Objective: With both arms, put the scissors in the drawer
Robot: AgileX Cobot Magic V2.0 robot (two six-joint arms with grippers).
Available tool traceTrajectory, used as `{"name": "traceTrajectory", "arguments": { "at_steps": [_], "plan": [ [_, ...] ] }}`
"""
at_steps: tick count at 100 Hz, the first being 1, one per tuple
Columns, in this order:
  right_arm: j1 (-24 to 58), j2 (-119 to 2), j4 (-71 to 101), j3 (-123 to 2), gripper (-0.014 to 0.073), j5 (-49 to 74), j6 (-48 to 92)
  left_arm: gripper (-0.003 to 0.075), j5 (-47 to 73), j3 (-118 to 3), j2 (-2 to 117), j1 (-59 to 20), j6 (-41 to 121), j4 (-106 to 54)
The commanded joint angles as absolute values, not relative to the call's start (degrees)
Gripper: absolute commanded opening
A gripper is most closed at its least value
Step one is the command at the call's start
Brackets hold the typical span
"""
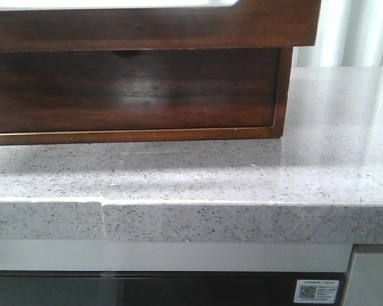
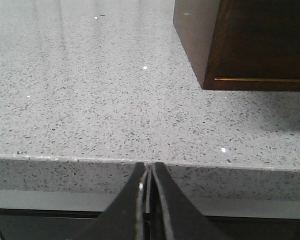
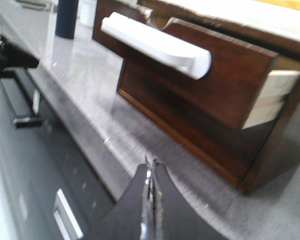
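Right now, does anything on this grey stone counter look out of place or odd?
The wide dark brown wooden drawer stands pulled out of the wooden cabinet, overhanging the speckled grey counter. A white object lies along its top edge. No scissors are visible.

This looks like a kitchen. A grey speckled stone countertop (image 1: 345,146) runs above dark glossy appliance fronts (image 1: 147,290) with a metal handle (image 3: 67,220). A dark wooden cabinet (image 1: 134,89) stands on the countertop, and a dark bottle (image 3: 67,17) stands near its far end.

The drawer (image 1: 147,25) is jutting forward from the cabinet (image 1: 134,89), which is sitting on the countertop (image 1: 242,185).
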State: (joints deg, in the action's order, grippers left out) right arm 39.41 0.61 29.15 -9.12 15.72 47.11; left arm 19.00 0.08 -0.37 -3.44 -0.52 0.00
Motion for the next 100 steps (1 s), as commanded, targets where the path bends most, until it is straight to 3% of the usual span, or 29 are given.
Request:
{"name": "traceTrajectory", "arguments": {
  "at_steps": [1, 19, 26, 70, 85, 100],
  "plan": [
    [38.8, 0.9, 27.2, -10.6, -0.0061, 7.4, 44.3, -0.0019, 17.3, 1.5, -2.1, -3.2, -1.3, 0.0],
    [34.3, 0.9, -5.1, -9.4, -0.0061, 3.0, 5.3, -0.0019, 17.3, 1.5, -2.1, -3.2, -1.3, 0.0],
    [30.9, 0.9, -11.7, -8.4, -0.0061, 2.4, -4.0, -0.0019, 17.3, 1.5, -2.1, -3.2, -1.3, 0.0],
    [-0.7, 0.9, -6.2, 1.5, -0.0061, -7.8, -8.2, -0.0019, 17.3, 1.5, -2.1, -3.2, -1.3, 0.0],
    [-7.3, 0.9, -5.8, 1.5, -0.0061, -1.6, -8.3, -0.0019, 17.3, 1.4, -2.1, -3.2, -1.3, 0.0],
    [-8.0, 1.8, -5.7, 1.5, -0.0061, 7.8, -8.1, -0.0019, 17.3, 1.4, -2.1, -3.2, -1.3, 0.0]
  ]
}}
